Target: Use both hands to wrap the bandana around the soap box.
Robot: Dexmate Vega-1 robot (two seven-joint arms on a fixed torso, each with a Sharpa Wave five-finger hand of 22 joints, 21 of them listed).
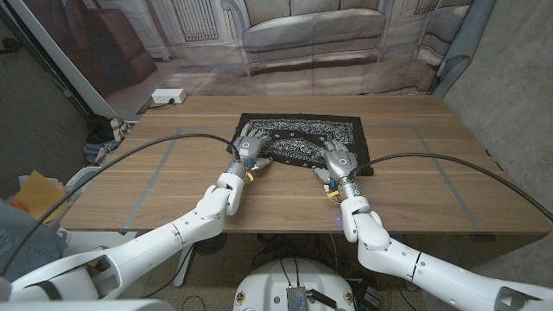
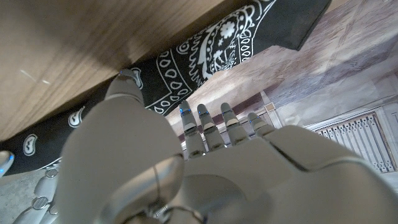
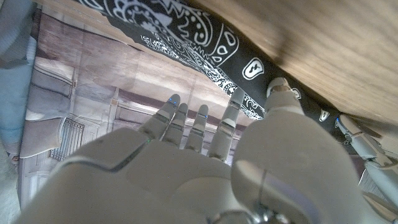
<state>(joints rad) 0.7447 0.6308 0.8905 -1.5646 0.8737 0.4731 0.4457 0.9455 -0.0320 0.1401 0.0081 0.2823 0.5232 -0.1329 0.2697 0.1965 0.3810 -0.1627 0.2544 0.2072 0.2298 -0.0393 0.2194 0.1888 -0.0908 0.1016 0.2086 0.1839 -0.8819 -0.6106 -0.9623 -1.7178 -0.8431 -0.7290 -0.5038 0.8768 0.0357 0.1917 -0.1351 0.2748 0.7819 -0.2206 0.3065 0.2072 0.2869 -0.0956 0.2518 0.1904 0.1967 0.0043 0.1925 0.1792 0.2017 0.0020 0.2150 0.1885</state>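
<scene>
Head view: the left hand rests on the black paisley bandana spread on the wooden table, fingers extended, grasping nothing. The right hand does likewise at the cloth's near right edge.

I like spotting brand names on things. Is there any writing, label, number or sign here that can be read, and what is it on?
None can be read.
The bandana carries only a white paisley pattern, no letters.
The left hand and right hand show no legible markings.
The white power strip at the table's far left corner is too small to show any print.
</scene>
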